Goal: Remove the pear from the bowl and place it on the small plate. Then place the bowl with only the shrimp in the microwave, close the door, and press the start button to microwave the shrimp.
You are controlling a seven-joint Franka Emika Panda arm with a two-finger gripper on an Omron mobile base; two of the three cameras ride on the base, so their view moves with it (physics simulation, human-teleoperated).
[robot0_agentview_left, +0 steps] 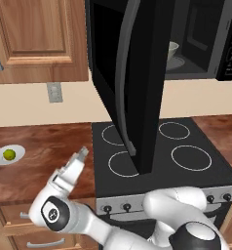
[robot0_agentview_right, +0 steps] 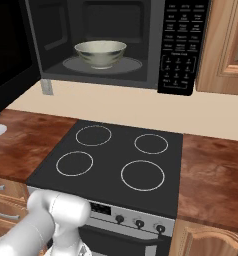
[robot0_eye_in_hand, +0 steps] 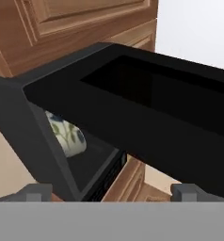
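Observation:
The microwave [robot0_agentview_right: 141,30] stands open over the stove, and the pale bowl [robot0_agentview_right: 100,53] sits on its turntable; the shrimp is hidden from sight. The bowl [robot0_agentview_left: 172,51] also shows past the door [robot0_agentview_left: 137,83], which swings out toward me with its grey handle [robot0_agentview_left: 122,73] in front. On the left counter the pear [robot0_agentview_left: 9,155] rests on the small plate [robot0_agentview_left: 18,150]. My gripper [robot0_agentview_left: 82,154] is open and empty, low over the counter left of the door and pointing up. In the hand view the gripper [robot0_eye_in_hand: 111,190] faces the door [robot0_eye_in_hand: 147,117] from below, with the bowl [robot0_eye_in_hand: 67,134] beyond it.
A black stove top [robot0_agentview_right: 111,160] with four rings lies under the microwave, with knobs [robot0_agentview_right: 139,223] on its front. Wooden cabinets [robot0_agentview_left: 35,34] flank the microwave. The keypad [robot0_agentview_right: 183,45] is at the microwave's right. A wall socket [robot0_agentview_left: 54,92] sits on the backsplash.

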